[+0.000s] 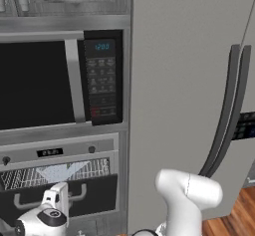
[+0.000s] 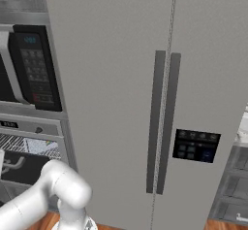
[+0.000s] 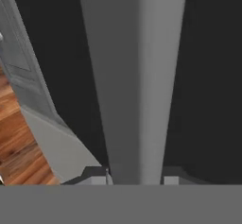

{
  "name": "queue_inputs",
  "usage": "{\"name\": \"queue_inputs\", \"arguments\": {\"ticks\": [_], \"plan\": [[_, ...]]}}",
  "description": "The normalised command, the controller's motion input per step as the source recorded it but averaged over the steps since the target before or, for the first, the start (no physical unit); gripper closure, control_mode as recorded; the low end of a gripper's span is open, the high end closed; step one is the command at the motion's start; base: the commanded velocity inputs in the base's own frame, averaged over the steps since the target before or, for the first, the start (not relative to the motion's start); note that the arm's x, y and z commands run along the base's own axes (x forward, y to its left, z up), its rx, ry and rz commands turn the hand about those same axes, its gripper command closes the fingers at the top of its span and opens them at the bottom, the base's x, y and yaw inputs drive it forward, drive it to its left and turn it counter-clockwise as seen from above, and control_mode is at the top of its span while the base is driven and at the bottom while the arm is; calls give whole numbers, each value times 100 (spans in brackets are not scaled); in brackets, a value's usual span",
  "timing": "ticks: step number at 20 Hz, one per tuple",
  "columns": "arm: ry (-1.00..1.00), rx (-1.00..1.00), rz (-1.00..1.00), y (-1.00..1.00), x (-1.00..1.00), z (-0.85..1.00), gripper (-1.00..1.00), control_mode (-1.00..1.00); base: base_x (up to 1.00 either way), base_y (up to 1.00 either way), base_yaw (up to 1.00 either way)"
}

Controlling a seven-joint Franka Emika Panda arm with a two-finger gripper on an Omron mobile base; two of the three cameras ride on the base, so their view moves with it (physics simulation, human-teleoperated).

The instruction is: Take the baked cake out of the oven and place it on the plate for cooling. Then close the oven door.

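The oven (image 1: 60, 153) sits below a microwave, with a small black display and two dark knobs. Its wire racks (image 1: 60, 173) show through a gap above the oven door (image 1: 99, 192), which stands partly open, tilted out at the top. My gripper (image 1: 56, 194) is at the door's curved silver handle (image 1: 79, 194). In the hand view the grey handle bar (image 3: 134, 86) runs between my two fingertips (image 3: 99, 176), which press on both sides of it, with dark glass (image 3: 208, 76) behind. My gripper (image 3: 134, 176) is shut on that bar. The cake shows as a pale slab on the oven rack; the plate is out of view.
A black-windowed microwave (image 1: 45, 83) with a keypad hangs above the oven. A tall grey double-door refrigerator (image 2: 145, 78) stands right beside the oven, with long dark handles (image 2: 162, 122). Wood floor (image 1: 239, 215) lies below it, and grey drawers (image 2: 237, 185) stand at the far right.
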Motion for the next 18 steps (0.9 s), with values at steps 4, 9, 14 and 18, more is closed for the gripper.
{"name": "queue_inputs", "arguments": {"ticks": [4,9,14,18], "plan": [[12,0,-8,28,-48,-37,100,-100,0,0,0],[7,-1,-7,37,-42,-45,-100,-100,0,0,0],[6,-1,-7,38,-45,-42,-100,-100,0,0,0],[8,1,-2,35,-56,-10,-100,-100,0,0,0]]}}
